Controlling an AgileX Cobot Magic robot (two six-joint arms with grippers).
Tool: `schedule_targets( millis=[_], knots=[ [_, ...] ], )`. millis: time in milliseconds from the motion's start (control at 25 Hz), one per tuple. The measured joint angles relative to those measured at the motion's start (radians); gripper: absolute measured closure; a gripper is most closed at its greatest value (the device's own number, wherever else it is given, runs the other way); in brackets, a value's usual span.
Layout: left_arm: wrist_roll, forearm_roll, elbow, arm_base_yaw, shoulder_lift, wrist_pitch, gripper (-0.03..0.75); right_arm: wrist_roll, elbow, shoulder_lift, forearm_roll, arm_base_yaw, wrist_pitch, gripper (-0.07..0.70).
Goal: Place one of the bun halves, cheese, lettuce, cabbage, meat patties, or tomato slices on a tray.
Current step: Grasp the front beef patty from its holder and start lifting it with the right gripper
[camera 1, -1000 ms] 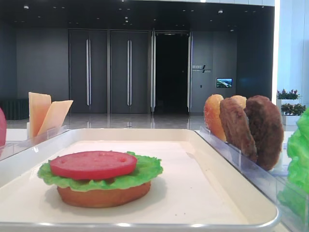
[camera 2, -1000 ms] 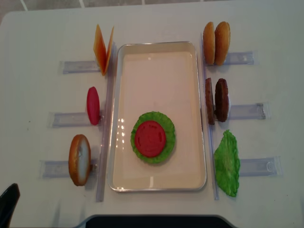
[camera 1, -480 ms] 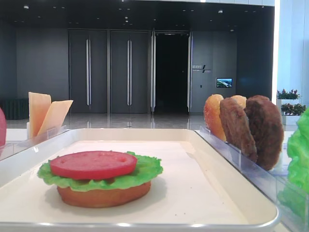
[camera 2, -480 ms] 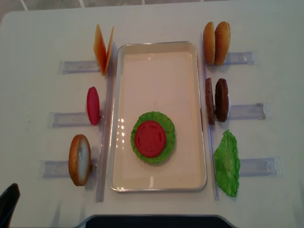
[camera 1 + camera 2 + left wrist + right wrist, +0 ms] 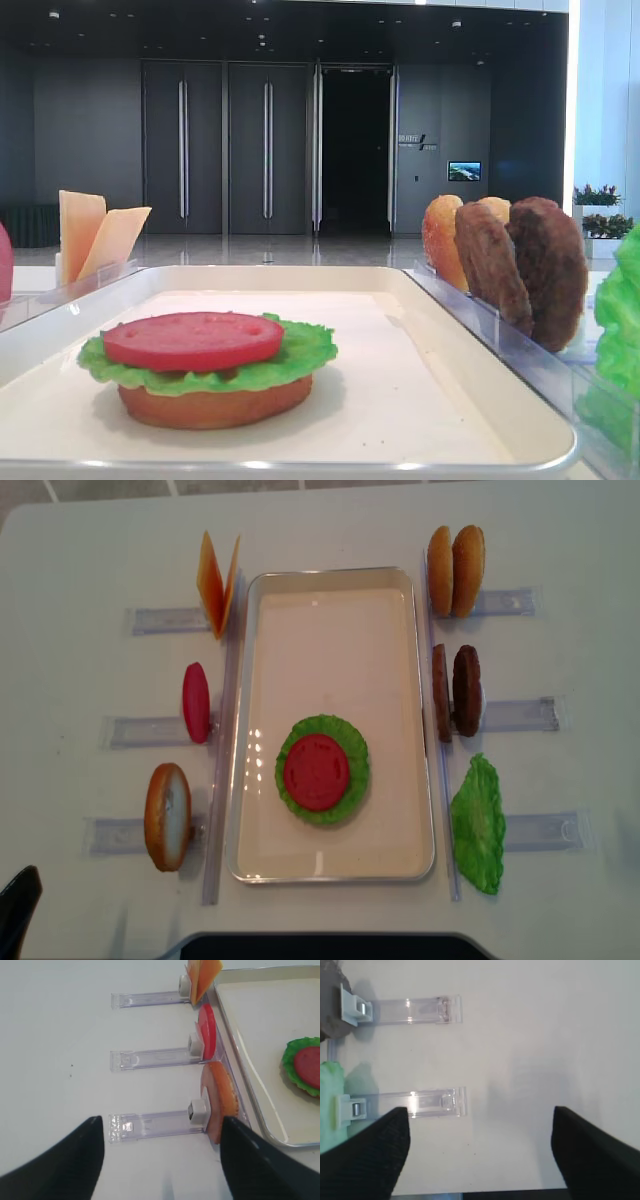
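Note:
On the white tray lies a stack: a flat bun half, lettuce on it, and a tomato slice on top. In racks on the left stand cheese, another tomato slice and a bun half. On the right stand two bun halves, two meat patties and a lettuce leaf. My left gripper hangs open and empty over the table, near the left bun half. My right gripper is open and empty, right of the racks.
Clear plastic racks lie flat on both sides of the tray and stick outward over the white table. The rack ends lie just ahead of my right gripper. The table's front edge is close behind the tray.

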Motion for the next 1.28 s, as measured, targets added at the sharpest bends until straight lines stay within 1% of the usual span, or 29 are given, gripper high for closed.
schedule_targets(
  millis=[40,160,320,480,760,1080,1280],
  knots=[
    [0.000,0.000,0.000,0.000,0.000,0.000,0.169,0.000,-0.013,0.060,0.000,0.000,0.000,0.055],
    [0.000,0.000,0.000,0.000,0.000,0.000,0.169,0.000,-0.053,0.155,0.000,0.000,0.000,0.055],
    [0.000,0.000,0.000,0.000,0.000,0.000,0.169,0.000,-0.099,0.263,0.000,0.000,-0.001,0.055],
    [0.000,0.000,0.000,0.000,0.000,0.000,0.169,0.000,-0.118,0.344,0.000,0.000,0.001,0.055],
    [0.000,0.000,0.000,0.000,0.000,0.000,0.169,0.000,-0.167,0.430,0.000,0.000,0.001,0.055],
    [0.000,0.000,0.000,0.000,0.000,0.000,0.169,0.000,-0.223,0.479,0.000,0.000,0.002,0.055],
    [0.000,0.000,0.002,0.000,0.000,0.000,0.169,0.002,-0.229,0.507,0.001,0.000,0.000,0.055]
  ],
)
